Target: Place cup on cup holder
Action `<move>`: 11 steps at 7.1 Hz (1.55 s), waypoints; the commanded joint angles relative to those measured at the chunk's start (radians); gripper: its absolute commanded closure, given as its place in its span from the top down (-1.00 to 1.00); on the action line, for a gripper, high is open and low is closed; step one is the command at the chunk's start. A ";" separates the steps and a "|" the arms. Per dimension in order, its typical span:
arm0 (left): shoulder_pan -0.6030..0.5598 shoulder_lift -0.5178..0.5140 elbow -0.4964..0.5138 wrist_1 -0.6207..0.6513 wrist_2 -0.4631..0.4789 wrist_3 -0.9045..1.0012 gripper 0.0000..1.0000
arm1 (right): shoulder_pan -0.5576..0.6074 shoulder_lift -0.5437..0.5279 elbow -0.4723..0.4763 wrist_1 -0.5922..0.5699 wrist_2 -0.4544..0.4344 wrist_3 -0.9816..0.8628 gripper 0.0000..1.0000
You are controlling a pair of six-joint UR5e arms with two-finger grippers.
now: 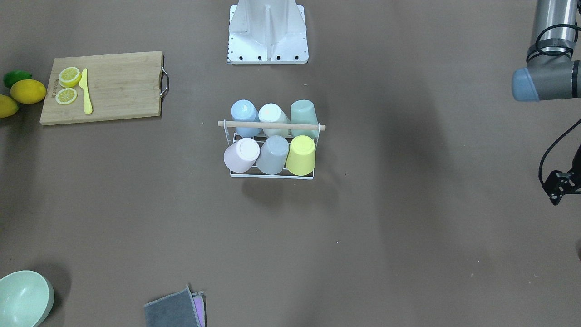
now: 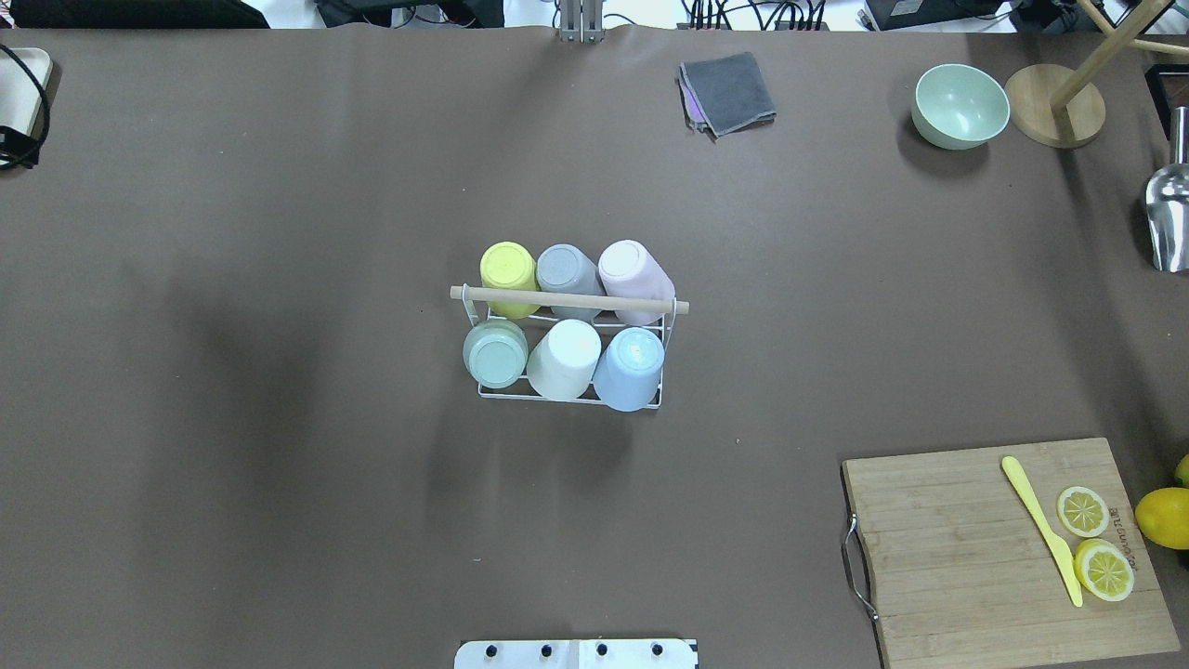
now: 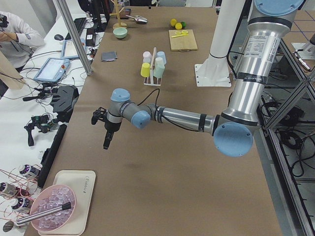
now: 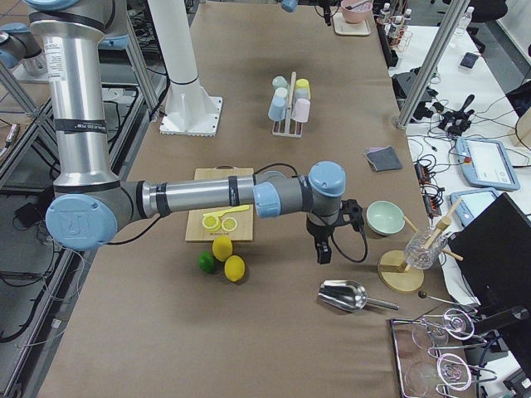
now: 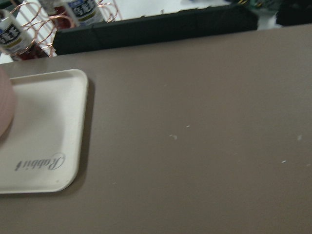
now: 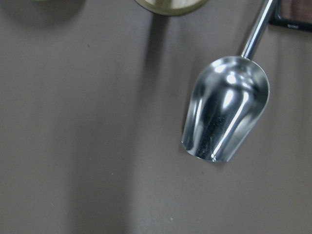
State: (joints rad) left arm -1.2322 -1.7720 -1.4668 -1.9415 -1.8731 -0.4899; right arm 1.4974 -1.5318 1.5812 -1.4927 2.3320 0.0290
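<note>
The white wire cup holder [image 2: 569, 299] with a wooden rod handle stands at the table's middle; it also shows in the front view [image 1: 271, 125]. Several pastel cups sit upside down on its prongs in two rows: yellow [image 2: 508, 269], grey [image 2: 564, 271] and pink [image 2: 632, 269], then green [image 2: 495, 353], white [image 2: 565, 358] and blue [image 2: 630, 365]. My left gripper [image 3: 106, 141] hangs over the table's far left end, well away from the holder. My right gripper [image 4: 322, 253] hangs at the far right end above a metal scoop [image 6: 226, 109]. I cannot tell whether either is open or shut.
A cutting board [image 2: 966, 557] with lemon slices and a yellow knife lies on the near side at the right, whole lemons [image 1: 27, 91] beside it. A green bowl [image 2: 960, 105], a wooden stand [image 2: 1054, 116] and a grey cloth [image 2: 727, 91] lie on the far side. A cream tray [image 5: 41, 131] is at the left end.
</note>
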 commanded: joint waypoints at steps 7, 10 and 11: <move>-0.298 0.174 0.059 0.469 -0.245 0.686 0.95 | 0.076 -0.028 0.045 -0.230 0.073 -0.063 1.00; -0.377 0.218 0.016 0.608 -0.275 0.766 0.95 | 0.075 -0.034 0.042 -0.228 0.073 -0.058 1.00; -0.378 0.239 -0.015 0.608 -0.276 0.774 0.95 | 0.075 -0.034 0.039 -0.228 0.073 -0.061 1.00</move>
State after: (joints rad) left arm -1.6004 -1.5604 -1.4487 -1.3442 -2.1473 0.2701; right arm 1.5724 -1.5655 1.6225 -1.7211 2.4053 -0.0297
